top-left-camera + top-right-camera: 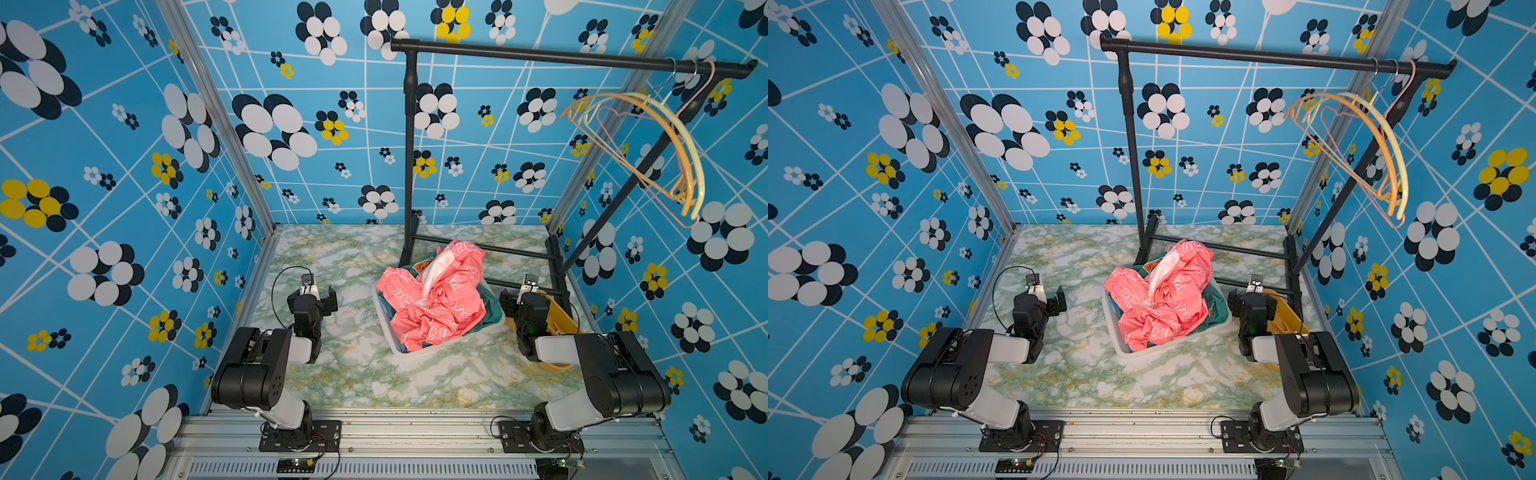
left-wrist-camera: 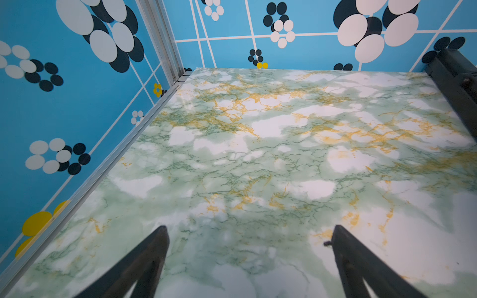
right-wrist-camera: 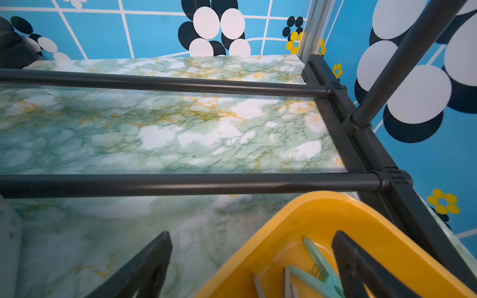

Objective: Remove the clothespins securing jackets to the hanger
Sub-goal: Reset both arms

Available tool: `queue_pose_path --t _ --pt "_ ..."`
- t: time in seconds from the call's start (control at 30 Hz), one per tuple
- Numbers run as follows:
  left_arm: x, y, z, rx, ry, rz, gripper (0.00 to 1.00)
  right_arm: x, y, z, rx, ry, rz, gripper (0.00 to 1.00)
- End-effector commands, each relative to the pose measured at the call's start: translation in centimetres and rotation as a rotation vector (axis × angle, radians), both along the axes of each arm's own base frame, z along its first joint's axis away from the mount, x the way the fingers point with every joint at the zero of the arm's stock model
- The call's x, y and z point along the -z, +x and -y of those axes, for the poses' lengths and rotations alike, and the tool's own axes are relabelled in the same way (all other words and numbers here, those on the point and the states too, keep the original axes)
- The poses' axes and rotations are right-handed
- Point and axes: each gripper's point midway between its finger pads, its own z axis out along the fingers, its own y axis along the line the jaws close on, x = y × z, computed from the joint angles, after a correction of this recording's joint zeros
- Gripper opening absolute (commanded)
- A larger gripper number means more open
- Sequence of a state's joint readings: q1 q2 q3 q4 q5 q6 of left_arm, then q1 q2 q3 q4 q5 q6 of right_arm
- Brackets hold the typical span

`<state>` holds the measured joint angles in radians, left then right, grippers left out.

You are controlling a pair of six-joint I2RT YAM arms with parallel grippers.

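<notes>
The jackets lie in a heap in a white bin (image 1: 409, 354) at mid-table, the pink one (image 1: 440, 299) on top and a teal one (image 1: 492, 318) under it. Bare hangers (image 1: 690, 145) hang at the right end of the black rack's rail (image 1: 540, 54). A pale green clothespin (image 3: 320, 268) and grey ones (image 3: 286, 283) lie in a yellow bin (image 3: 322, 203). My left gripper (image 2: 250, 229) is open and empty over bare tabletop, left of the heap. My right gripper (image 3: 252, 234) is open and empty, astride the yellow bin's rim.
The rack's base bars (image 3: 180, 184) cross the table just beyond my right gripper, and its upright (image 1: 410, 145) rises behind the white bin. Patterned blue walls close in three sides. The yellow bin (image 1: 561, 324) sits in the right near corner beside the rack's foot.
</notes>
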<state>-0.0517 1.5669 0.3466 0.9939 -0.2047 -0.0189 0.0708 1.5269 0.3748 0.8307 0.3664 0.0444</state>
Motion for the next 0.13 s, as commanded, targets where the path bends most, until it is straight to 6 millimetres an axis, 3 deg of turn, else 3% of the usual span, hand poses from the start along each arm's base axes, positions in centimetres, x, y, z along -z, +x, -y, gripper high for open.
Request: queue_pose_path --t 0.0,0.1 --pt "-0.63 0.19 -0.16 -0.002 -0.02 0.018 0.99 -1.18 0.56 0.38 0.014 0.023 0.037 0.99" --pt "-0.64 0.19 -0.17 -0.003 -0.02 0.019 0.99 -1.21 0.57 0.39 0.014 0.022 0.039 0.99"
